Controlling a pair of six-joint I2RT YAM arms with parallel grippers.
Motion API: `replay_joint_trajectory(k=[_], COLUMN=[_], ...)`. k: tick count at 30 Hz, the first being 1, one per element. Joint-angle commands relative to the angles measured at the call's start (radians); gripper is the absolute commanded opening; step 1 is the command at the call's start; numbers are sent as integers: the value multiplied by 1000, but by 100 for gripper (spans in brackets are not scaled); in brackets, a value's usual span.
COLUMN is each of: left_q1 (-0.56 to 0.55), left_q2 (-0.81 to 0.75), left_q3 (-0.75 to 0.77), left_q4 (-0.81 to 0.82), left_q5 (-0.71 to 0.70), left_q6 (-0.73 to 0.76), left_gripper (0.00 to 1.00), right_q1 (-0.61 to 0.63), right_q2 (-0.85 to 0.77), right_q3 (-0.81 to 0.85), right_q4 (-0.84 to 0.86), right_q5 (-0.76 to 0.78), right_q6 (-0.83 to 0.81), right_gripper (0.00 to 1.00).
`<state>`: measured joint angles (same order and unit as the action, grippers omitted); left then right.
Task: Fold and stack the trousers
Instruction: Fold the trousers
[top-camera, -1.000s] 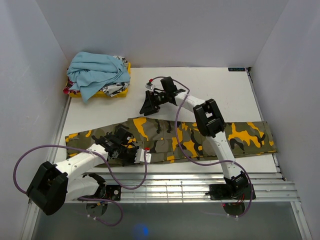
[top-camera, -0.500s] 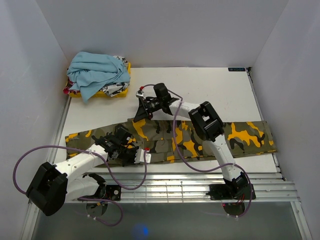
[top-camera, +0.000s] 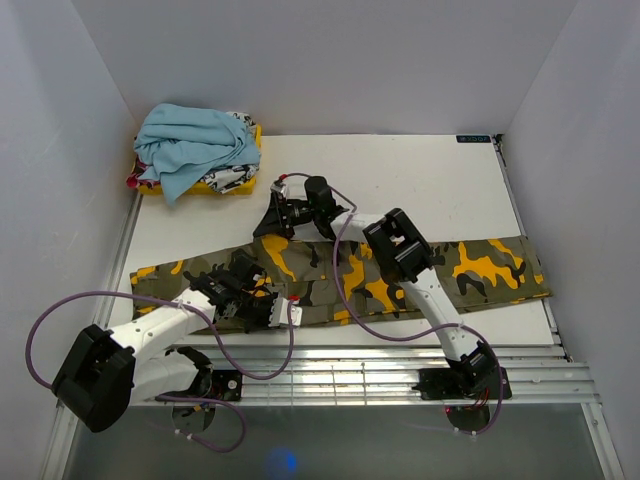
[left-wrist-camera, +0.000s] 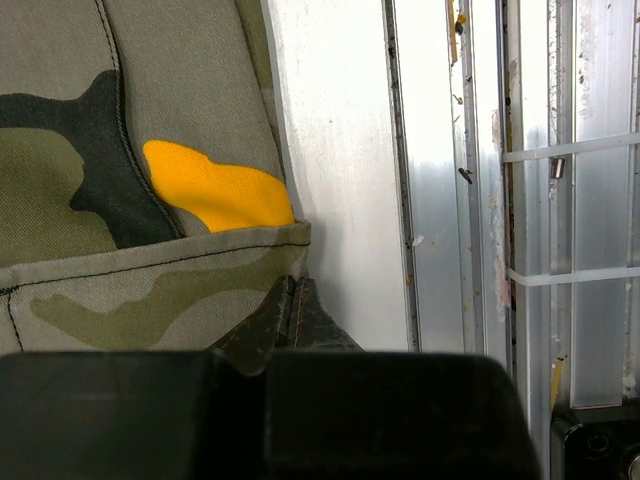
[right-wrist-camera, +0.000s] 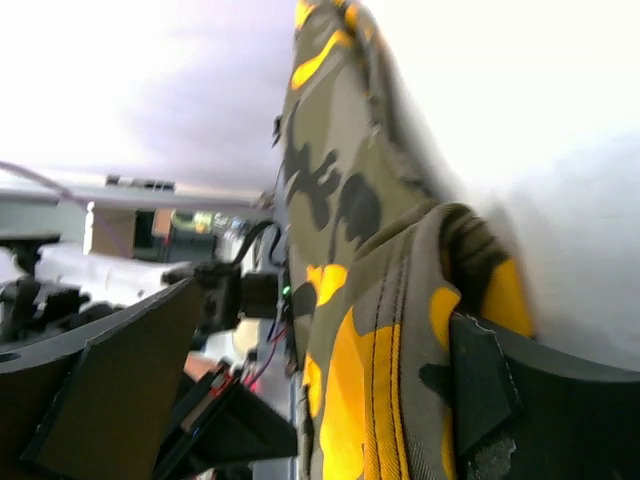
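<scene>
- Top external view showed shiny metal rails (top-camera: 380, 375) running along the very near edge of the table (top-camera: 430, 180).
- Just past the rails, on the left, the left gripper (top-camera: 257, 298) lay low on the near edge of the trousers (top-camera: 470, 270).
- Left wrist view showed its two fingers (left-wrist-camera: 275, 320) squeezed tight together. The tips were right up against the hem of the cloth. I could not tell if any cloth was pinched between them.
- The trousers lay flat in a long strip across the middle of the table. They went from the left side almost to the right side.
- The right arm (top-camera: 405, 245) reached over the trousers from the near right. It ended at the far edge of the cloth, a bit left of the middle.
- The right gripper (top-camera: 275, 218) was there with its jaws spread wide apart, not squeezing anything.
- Right wrist view showed a raised fold of the camouflage cloth between its fingers (right-wrist-camera: 110, 380). The fold was close to one finger and well apart from the other.
- Far off in the left corner sat a heap of clothes. A light blue garment (top-camera: 195, 140) lay on top of black and white patterned cloth in a yellow bin. The heap was well apart from the trousers.
</scene>
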<state>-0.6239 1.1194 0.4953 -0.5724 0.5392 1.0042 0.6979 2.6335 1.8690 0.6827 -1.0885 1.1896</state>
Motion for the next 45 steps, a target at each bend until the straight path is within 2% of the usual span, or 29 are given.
replay_joint_trajectory(k=[1, 3, 6, 11, 12, 15, 16, 18, 19, 20, 21, 22, 23, 24, 26, 27, 28, 29, 30, 31, 33, 35, 36, 38, 39, 45], left_q1=[-2, 0, 0, 0, 0, 7, 9, 9, 9, 9, 13, 16, 21, 39, 71, 94, 171, 226, 348, 407, 566, 666, 735, 803, 876, 1064], left_q2=[51, 43, 30, 10, 2, -30, -42, -85, -98, -107, -116, -116, -116, -116, -119, -115, -87, -67, -44, -20, 68, 153, 180, 216, 239, 404], left_q3=[-84, -86, -86, -75, -69, -12, 11, 89, 118, 181, 215, 245, 303, 330, 364, 396, 413, 431, 466, 483, 514, 543, 545, 526, 516, 410], left_q4=[-46, -46, -49, -57, -58, -92, -107, -130, -135, -139, -152, -158, -165, -173, -166, -167, -173, -185, -217, -236, -311, -360, -406, -437, -446, -365], left_q5=[-104, -110, -113, -156, -172, -179, -171, -157, -145, -139, -137, -142, -142, -142, -148, -143, -134, -93, -70, -52, -13, -7, -24, -51, -82, -229], left_q6=[2, 2, 5, -22, -45, -87, -111, -163, -224, -257, -292, -329, -393, -423, -485, -542, -565, -588, -619, -631, -644, -647, -645, -628, -622, -569], left_gripper=[0, 0, 0, 0, 3, 29, 45, 57, 70, 76, 80, 84, 86, 87, 89, 91, 91, 91, 91, 91, 89, 80, 77, 72, 70, 66], right_q1=[-38, -57, -87, -115, -117, -127, -144, -172, -202, -221, -238, -276, -296, -314, -363, -379, -403, -416, -426, -443, -451, -456, -457, -460, -463, -471], right_q2=[-65, -117, -122, -87, -84, -121, -135, -205, -234, -297, -328, -352, -403, -432, -515, -544, -570, -623, -656, -684, -753, -800, -814, -829, -830, -793], right_q3=[0, -65, -65, 8, 42, 71, 81, 85, 73, 70, 70, 84, 94, 94, 64, 43, 10, -61, -114, -164, -296, -370, -443, -488, -525, -628], right_q4=[-30, -61, -101, -83, -81, -142, -176, -366, -437, -528, -728, -841, -956, -1147, -1314, -1384, -1492, -1535, -1558, -1592, -1606, -1594, -1580, -1560, -1557, -1534], right_q5=[191, 237, 271, 274, 263, 208, 162, 139, 118, 116, 116, 125, 146, 176, 263, 301, 362, 395, 426, 482, 536, 607, 621, 665, 671, 719], right_q6=[-132, -189, -251, -248, -251, -335, -369, -543, -617, -699, -861, -952, -1040, -1190, -1362, -1427, -1541, -1585, -1614, -1660, -1699, -1729, -1733, -1733, -1730, -1699], right_gripper=[90, 90, 90, 90, 90, 90, 90, 91, 91, 92, 93, 94, 95, 97, 99, 97, 94, 91, 86, 84, 81, 77, 75, 74, 74, 73])
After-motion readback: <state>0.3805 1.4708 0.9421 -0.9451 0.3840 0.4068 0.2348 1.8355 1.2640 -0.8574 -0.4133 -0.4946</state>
